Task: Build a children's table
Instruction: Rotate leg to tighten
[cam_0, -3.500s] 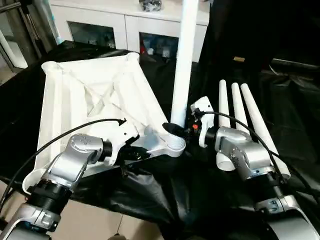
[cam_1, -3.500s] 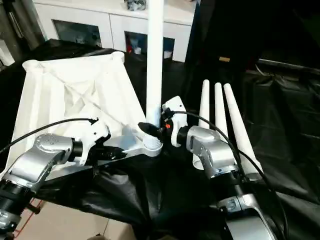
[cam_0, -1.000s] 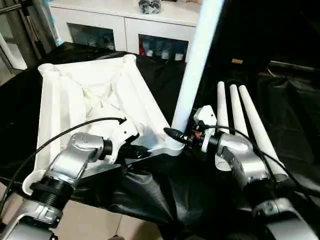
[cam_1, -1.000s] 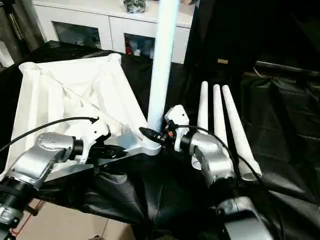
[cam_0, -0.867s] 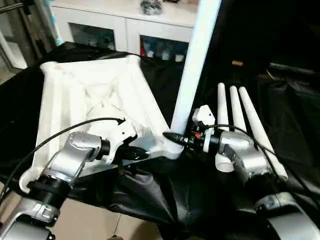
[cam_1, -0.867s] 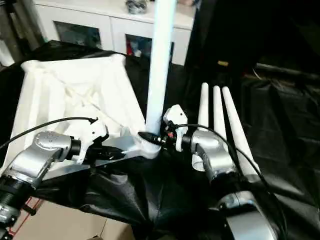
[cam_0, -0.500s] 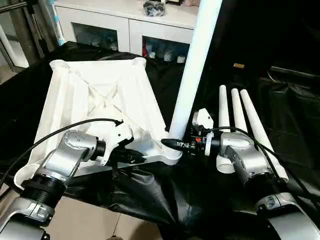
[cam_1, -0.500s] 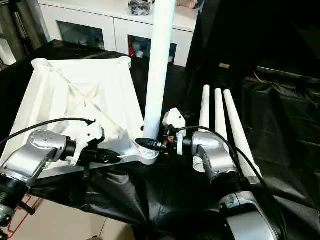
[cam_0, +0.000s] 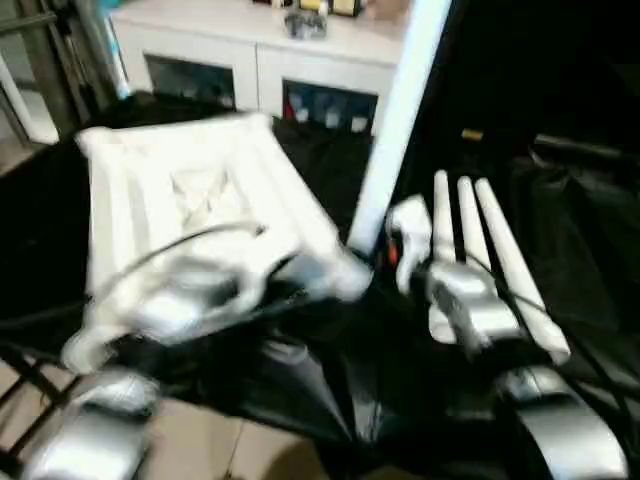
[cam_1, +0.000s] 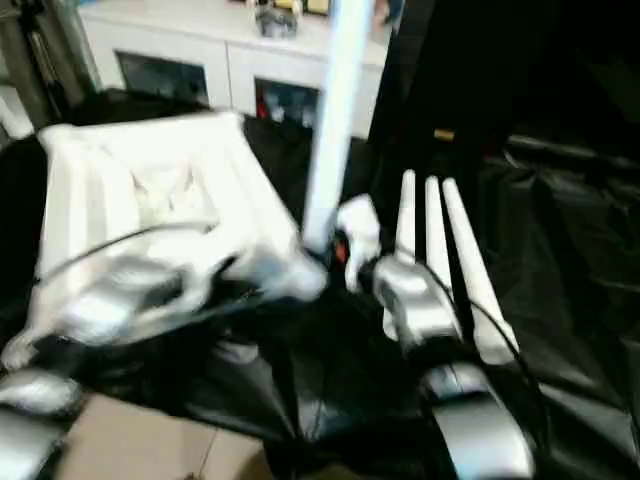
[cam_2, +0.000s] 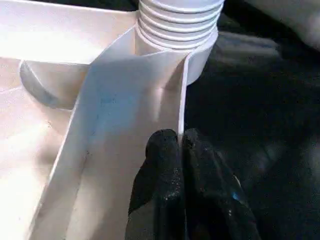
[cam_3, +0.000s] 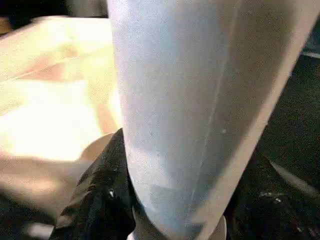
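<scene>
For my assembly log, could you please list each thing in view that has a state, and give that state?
Tabletop: underside up on the black sheet.
Standing leg: upright in the tabletop's near corner socket.
Three spare legs: lying side by side on the sheet.
Left gripper: shut on the tabletop's rim.
Right gripper: shut on the standing leg.

Head views smear with motion blur; wrist views sharper, unevenly lit.
</scene>
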